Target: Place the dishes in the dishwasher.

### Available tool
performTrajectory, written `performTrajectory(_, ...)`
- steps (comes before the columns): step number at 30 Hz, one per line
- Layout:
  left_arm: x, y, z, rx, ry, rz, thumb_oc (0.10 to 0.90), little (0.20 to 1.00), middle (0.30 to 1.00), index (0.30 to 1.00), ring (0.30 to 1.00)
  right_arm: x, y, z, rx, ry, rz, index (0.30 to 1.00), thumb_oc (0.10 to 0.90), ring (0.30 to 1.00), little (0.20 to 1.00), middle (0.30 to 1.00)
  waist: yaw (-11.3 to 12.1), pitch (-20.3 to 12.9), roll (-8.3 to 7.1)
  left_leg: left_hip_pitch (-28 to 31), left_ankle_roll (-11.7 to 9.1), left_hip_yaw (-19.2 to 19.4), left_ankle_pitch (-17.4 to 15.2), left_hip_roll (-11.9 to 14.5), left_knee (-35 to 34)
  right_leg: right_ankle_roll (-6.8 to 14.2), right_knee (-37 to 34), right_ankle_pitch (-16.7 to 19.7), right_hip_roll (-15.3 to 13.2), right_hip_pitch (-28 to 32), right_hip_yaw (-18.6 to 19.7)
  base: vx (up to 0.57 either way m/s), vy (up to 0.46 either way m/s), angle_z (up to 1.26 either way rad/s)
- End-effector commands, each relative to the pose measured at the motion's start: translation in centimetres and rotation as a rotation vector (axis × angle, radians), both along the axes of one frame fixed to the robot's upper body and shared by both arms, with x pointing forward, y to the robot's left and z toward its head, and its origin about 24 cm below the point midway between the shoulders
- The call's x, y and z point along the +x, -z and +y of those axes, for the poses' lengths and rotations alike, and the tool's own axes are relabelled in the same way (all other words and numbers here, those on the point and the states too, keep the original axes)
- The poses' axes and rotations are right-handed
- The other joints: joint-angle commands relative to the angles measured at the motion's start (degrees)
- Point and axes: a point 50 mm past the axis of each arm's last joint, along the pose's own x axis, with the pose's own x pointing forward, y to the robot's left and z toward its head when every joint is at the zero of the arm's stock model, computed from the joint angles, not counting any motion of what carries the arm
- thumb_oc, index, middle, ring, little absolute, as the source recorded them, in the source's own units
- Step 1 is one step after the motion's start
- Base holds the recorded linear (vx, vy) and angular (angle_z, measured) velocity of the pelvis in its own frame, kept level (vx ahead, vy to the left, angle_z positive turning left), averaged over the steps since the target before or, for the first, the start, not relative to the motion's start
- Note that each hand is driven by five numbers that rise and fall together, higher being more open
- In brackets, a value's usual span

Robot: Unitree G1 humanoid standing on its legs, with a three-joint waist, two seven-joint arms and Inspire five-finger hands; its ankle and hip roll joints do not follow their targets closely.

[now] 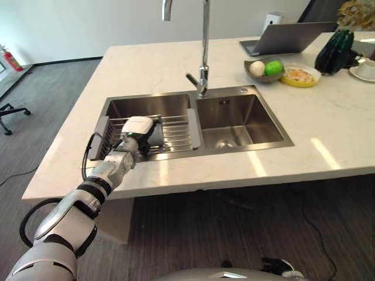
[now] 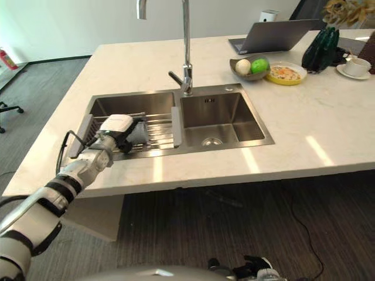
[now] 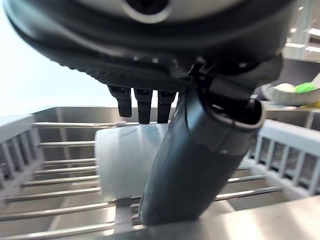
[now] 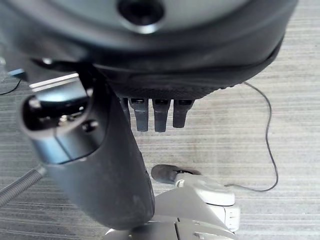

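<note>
Over at the left basin of the sink (image 1: pixel 275 140), a wire drying rack (image 1: pixel 176 133) is sitting across the top, and a whitish, frosted-looking cup (image 3: pixel 125 162) is lying on its side on the rack's rails, near the rack's front edge. It looks like plain translucent plastic, no pattern that I can make out.

So the left hand (image 1: pixel 139 130) is reaching in over the counter's front edge and is hovering right at that cup. From the left wrist view the fingers (image 3: pixel 142 105) are hanging down just behind the cup's far side, fairly straight, while the thumb is coming down in front of it toward the rails. That's a medium-wide spread with the cup sitting in between, not really clamping on it as far as I can see.

The right hand (image 4: pixel 150 100) is hanging down by the floor with its fingers relaxed, holding nothing.

Further back on the countertop (image 1: pixel 146 70), toward the far right corner, a bowl of fruit (image 1: pixel 265 69) and a yellow plate (image 1: pixel 300 75) are sitting side by side in front of a laptop (image 1: pixel 284 38).
</note>
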Motion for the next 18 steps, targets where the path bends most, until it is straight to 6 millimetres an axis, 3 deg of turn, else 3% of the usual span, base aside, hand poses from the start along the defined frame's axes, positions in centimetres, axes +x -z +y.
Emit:
performTrajectory(1,3.2,-8.1,1.6,0.049,-0.068,-0.198,0.800,0.900,0.900,0.900,0.900,0.7,0.0,0.4,0.012,-0.054,0.006,0.900,0.800,0.900,0.900,0.900,0.13,-0.02,-1.94,-2.37,-3.79,-1.23,2.40,2.45,0.44,8.17,0.96,-1.85,-6.34,3.47,-0.04,0.04,-0.010,-0.22)
performTrajectory(6,2.9,-6.3,3.6,0.036,-0.178,-0.081,0.800,0.900,0.900,0.900,0.900,0.3,0.1,0.3,0.021,-0.082,0.037,0.900,0.800,0.900,0.900,0.900,0.03,-0.20,-1.69,-1.53,-3.82,-0.86,1.97,2.56,0.44,8.25,0.96,-2.21,-6.16,3.88,0.03,0.03,-0.001,-0.05)
performTrajectory(16,2.6,-3.3,2.5,0.032,-0.163,0.075,0.800,0.900,0.900,0.900,0.900,1.9,-0.2,0.7,0.037,-0.125,0.011,0.900,0.800,0.900,0.900,0.900,0.16,-0.50,-1.60,-0.35,-3.60,-0.76,1.25,2.54,0.44,8.10,0.96,-2.78,-5.91,4.75,0.52,0.02,0.002,0.00)
performTrajectory(17,2.3,-2.4,2.7,0.025,-0.191,0.114,0.508,0.462,0.462,0.462,0.462,2.3,-0.2,0.7,0.037,-0.132,0.007,0.900,0.800,0.900,0.900,0.900,0.09,-0.67,-1.54,-0.12,-3.58,-0.70,1.15,2.49,0.44,8.03,0.96,-2.87,-5.88,4.94,0.43,0.03,0.006,0.00)
performTrajectory(18,2.3,-2.4,2.7,0.025,-0.190,0.114,0.463,0.394,0.394,0.394,0.394,2.2,-0.2,0.7,0.037,-0.132,0.007,0.900,0.800,0.900,0.900,0.900,0.10,-0.67,-1.53,-0.12,-3.58,-0.71,1.14,2.49,0.44,8.03,0.96,-2.88,-5.88,4.95,0.43,0.00,0.000,0.00)
